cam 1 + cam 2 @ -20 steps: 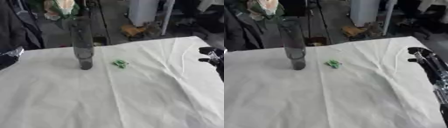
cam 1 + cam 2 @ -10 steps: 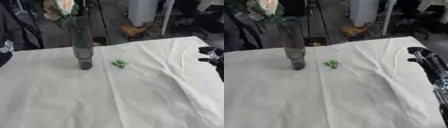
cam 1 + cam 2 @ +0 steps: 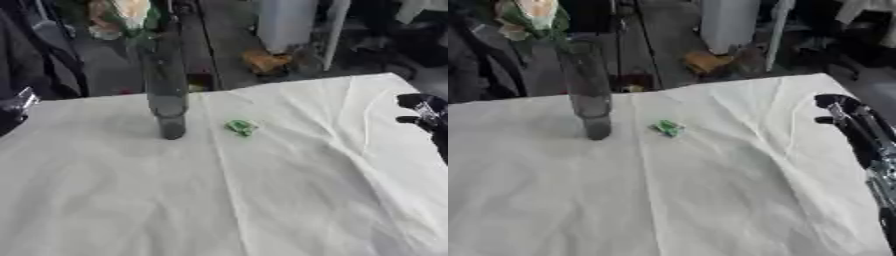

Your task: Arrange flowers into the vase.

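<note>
Apparently right hand [image 3: 852, 125] fingers straight, holding nothing.

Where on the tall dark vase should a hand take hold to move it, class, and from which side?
Grip the vase round its lower body, above the narrow foot. It stands upright and slim with flowers at the top, so come in level from the open right side, probably with the right hand.

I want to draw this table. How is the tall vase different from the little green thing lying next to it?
The vase stands upright; the little green thing lies flat on the white cloth. The vase is tall, dark and see-through grey; the green thing is tiny and bright green. The vase holds pale flowers at its top; the green thing holds nothing. Both sit on the cloth, apart, and no robot hand touches either.
</note>
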`<state>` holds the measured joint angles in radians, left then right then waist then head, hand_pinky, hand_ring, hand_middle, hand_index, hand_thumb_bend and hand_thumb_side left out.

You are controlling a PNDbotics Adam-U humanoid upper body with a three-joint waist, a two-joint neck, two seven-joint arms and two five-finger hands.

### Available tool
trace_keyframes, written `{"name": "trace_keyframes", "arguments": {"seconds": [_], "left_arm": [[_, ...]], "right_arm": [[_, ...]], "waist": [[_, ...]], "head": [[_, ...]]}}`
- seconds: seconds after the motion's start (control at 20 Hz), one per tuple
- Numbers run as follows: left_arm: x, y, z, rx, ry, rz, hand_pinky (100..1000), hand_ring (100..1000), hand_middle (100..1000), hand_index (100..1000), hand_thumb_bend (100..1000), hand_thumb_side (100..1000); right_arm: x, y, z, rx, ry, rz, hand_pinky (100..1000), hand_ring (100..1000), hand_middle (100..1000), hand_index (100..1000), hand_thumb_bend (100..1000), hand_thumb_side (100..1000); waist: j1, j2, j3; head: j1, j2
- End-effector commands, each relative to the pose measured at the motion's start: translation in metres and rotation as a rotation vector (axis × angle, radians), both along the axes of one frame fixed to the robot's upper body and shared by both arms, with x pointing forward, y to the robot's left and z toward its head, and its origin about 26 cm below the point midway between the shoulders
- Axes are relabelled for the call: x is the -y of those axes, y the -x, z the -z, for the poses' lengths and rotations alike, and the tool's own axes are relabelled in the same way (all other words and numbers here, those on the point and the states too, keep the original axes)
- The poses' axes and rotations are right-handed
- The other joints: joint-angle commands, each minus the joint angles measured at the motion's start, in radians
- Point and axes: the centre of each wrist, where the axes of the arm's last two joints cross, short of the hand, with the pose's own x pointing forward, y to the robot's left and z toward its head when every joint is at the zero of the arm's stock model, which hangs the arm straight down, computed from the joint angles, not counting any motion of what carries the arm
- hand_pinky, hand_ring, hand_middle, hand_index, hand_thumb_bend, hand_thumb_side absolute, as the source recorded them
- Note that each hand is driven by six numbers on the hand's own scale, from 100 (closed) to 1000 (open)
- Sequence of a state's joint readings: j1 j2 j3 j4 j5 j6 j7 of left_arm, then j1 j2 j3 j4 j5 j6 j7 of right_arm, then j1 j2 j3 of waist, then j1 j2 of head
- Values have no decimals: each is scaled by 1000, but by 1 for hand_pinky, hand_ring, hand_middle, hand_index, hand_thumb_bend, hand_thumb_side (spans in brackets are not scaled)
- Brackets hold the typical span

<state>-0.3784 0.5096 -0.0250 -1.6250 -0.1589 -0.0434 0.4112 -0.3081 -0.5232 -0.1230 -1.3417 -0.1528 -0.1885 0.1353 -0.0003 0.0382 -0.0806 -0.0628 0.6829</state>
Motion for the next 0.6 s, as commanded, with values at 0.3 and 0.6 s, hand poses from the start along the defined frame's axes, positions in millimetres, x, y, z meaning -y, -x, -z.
{"name": "trace_keyframes", "arguments": {"seconds": [0.3,0.6], "left_arm": [[-5,2,-12,59,-2,-32,786,687,593,536,459,100],[-5,2,-14,82,57,-86,700,478,384,300,291,100]], "right_arm": [[6,-1,-11,24,14,6,751,885,795,769,100,685],[5,-1,-11,25,13,6,751,885,795,769,100,685]], "waist": [[1,-5,3],[-1,-5,4]], "head": [[0,-7],[1,-7]]}}
